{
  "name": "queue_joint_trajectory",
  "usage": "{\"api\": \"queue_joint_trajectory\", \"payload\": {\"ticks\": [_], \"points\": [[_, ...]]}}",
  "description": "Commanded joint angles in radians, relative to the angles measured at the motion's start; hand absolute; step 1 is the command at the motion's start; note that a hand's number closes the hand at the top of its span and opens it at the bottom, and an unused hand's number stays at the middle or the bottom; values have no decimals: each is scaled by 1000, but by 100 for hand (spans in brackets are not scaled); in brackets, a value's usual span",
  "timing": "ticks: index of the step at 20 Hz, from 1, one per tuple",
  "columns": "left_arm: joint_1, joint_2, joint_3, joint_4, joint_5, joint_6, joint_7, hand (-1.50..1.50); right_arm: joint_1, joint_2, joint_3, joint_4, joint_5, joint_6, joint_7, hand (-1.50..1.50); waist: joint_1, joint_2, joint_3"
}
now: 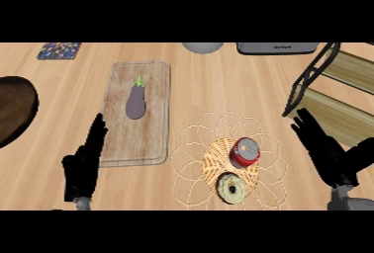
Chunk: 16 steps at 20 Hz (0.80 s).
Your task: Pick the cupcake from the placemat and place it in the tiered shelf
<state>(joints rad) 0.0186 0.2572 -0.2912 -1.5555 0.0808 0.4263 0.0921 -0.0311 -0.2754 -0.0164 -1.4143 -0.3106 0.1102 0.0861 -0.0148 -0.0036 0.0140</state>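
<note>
At the far left, a dark round wooden board [13, 111] juts in from the edge of the pale wooden worktop [219, 84], well to the left of the left hand's fingers, and a small patterned mat [59, 50] lies far beyond them at the back. The left hand [82, 165] shows low in the view, its fingers [96, 136] straight and close together, pointing away from the robot; they hold nothing and lie just beside the left edge of a light cutting board [139, 133], though whether they touch it cannot be told. An eggplant [135, 102] rests on that board, ahead of and to the right of those fingers. Further right lies the placemat [197, 148], a woven disc ringed with wire loops, between the two hands. On it stands the cupcake [245, 152], red-wrapped, well left of the right hand's fingers and untouched. A doughnut [231, 188] lies just nearer the robot than the cupcake, also on the mat. The right hand [332, 158] is open, its fingers [310, 129] straight and slightly spread, gripping nothing, their tips near the black frame of the tiered shelf [321, 64] at the right edge. At the back, a grey round object [202, 47] and a grey appliance [277, 48] sit far beyond both hands.
</note>
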Motion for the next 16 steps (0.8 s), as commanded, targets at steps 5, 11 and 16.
{"api": "queue_joint_trajectory", "payload": {"ticks": [5,11,16], "points": [[-174,64,27,41,-25,-122,-27,0,-115,-55,13,-213,22,5,79,-150,-5,1,-16],[-131,57,-3,20,-8,-147,-42,0,-22,-158,-12,-115,356,-262,-37,150,-32,8,-24],[-181,42,27,136,19,-215,-118,0,71,164,-9,-115,345,-517,-280,-150,-4,7,-14]]}}
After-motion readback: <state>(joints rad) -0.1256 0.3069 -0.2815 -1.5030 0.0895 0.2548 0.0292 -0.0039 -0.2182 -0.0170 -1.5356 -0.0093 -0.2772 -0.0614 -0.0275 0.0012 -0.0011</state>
